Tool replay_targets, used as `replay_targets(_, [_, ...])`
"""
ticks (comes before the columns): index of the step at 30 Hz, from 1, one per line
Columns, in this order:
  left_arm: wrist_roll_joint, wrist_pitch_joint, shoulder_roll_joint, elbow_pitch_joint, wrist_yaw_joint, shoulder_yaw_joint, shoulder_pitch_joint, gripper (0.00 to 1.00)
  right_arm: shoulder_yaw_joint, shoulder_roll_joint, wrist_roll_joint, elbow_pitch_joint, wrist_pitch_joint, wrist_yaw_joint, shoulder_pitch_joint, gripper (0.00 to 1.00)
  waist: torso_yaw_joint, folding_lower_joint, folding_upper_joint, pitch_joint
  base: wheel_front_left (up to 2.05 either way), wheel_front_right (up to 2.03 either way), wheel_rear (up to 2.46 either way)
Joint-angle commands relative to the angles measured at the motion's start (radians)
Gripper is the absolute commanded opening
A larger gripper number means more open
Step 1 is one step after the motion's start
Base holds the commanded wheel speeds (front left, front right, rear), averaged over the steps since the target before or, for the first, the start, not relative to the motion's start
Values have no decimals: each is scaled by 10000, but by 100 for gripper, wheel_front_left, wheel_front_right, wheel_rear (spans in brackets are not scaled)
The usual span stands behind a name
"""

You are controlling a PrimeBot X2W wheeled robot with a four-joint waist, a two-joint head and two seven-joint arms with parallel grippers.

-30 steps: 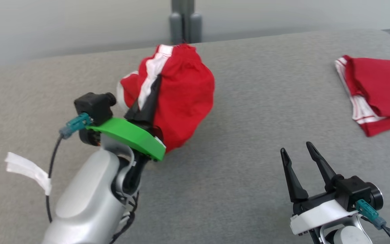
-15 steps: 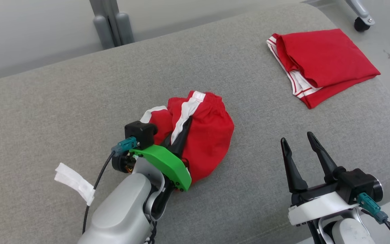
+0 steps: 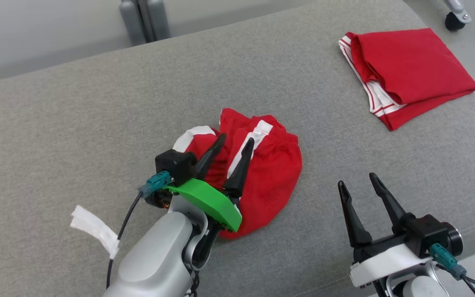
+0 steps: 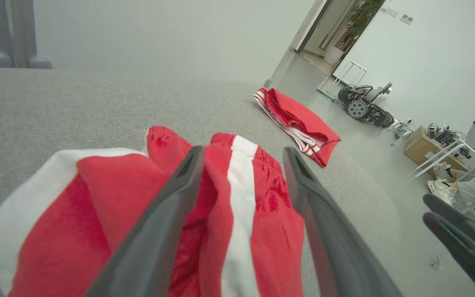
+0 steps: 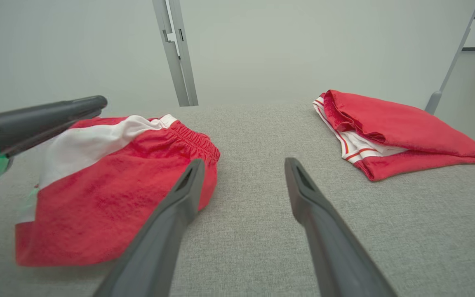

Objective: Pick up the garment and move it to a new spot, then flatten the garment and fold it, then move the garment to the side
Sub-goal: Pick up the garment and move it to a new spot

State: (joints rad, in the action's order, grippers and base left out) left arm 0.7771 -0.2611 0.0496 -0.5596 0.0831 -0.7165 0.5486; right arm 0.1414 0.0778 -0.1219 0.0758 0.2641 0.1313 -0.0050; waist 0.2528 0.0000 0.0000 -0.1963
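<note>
The garment (image 3: 270, 173) lies crumpled mid-way across the grey upholstered surface (image 3: 76, 123). The left gripper (image 3: 235, 143) sits over it, fingers spread, gripping nothing. The right gripper (image 3: 357, 179), at 4 o'clock, has fingers spread and is empty. Relocation is judged done; flattening, folding and the side move are outstanding.

garment (image 3: 274, 181): matt red cloth | cushion (image 3: 76, 123): coarse grey woven fabric

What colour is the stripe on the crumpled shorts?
White, on the red shorts; left wrist view shows it best.
</note>
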Motion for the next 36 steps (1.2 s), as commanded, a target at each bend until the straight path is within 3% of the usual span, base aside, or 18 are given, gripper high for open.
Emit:
replay_targets(1, [-287, -42, 62, 329, -120, 266, -391, 100, 11, 57, -67, 55, 0, -11, 197, 100, -1087, 0, 0, 1106, 0, 0, 0])
replay_targets(9, [-2255, -41, 868, 2672, -1215, 2508, -2880, 100, 197, 37, -216, 225, 1, -11, 694, 100, -2239, 0, 0, 2304, 0, 0, 0])
replay_targets(12, [-3156, -30, 1059, 3376, -1393, 3229, -3889, 100, 159, 8, -253, 230, 1, -11, 800, 100, -2482, 0, 0, 2552, 0, 0, 0])
replay_targets(14, [-3855, -28, 1181, 3812, -1382, 3586, -4590, 100, 171, -20, -266, 238, 1, -11, 913, 100, -2582, 0, 0, 2682, 0, 0, 0])
replay_targets(21, [-5277, -29, 664, 4985, -1267, 5116, -6899, 100, 74, 2, -289, 148, 1, -11, 1262, 100, -2755, 0, 0, 2963, 0, 0, 0])
replay_targets(28, [-5923, -30, 188, 5132, -903, 5754, -8031, 100, 38, 82, -258, 80, 0, -11, 1653, 100, -2862, 0, 0, 3140, 0, 0, 0])
replay_targets(36, [-6225, -30, 29, 5162, -697, 6074, -8298, 100, -65, 55, -302, 82, 1, -11, 1962, 100, -2808, 0, 0, 3286, 0, 0, 0])
